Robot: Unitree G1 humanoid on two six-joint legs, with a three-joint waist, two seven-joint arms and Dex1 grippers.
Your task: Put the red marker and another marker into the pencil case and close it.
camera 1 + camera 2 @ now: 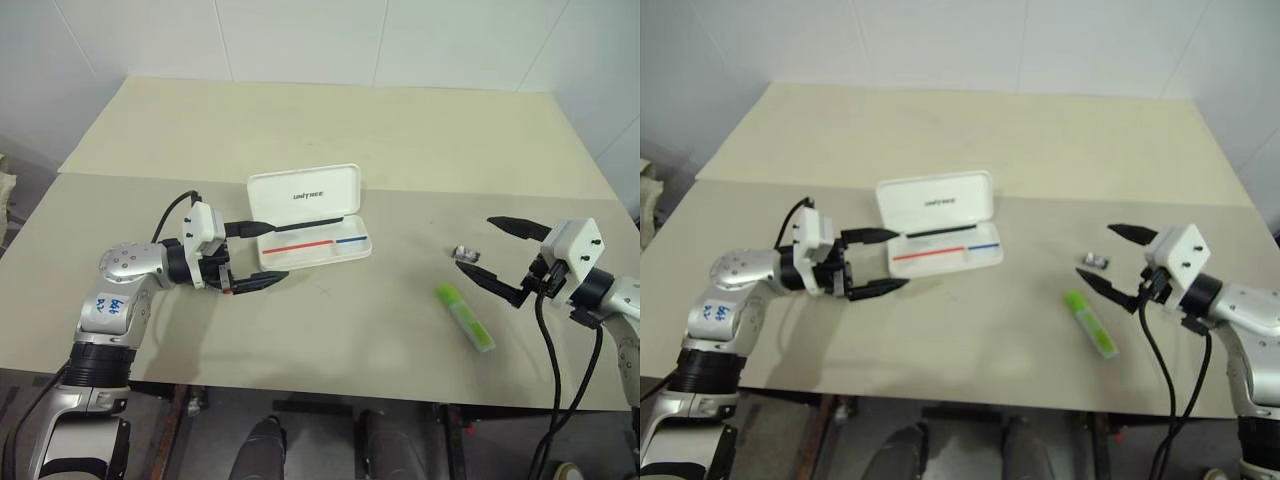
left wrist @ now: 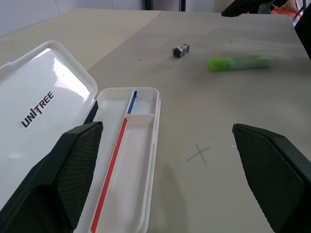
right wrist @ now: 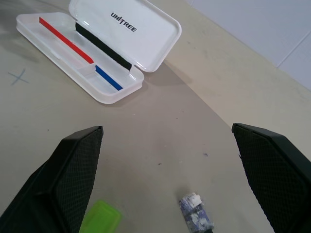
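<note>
green highlighter (image 1: 465, 316) beside right fingers (image 1: 480, 275), untouched

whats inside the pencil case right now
The open pencil case holds no markers: just a white tray with a red line, a blue line and a divider. The left finger covers one tray corner.

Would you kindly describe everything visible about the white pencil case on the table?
The pencil case is a flat, white, rounded-rectangle box of glossy hard plastic. It lies open on the table, its hinged lid, printed "UNITREE", tilted up behind. The shallow tray has a divider and thin red and blue lines. The open left gripper hovers beside it without touching.
</note>
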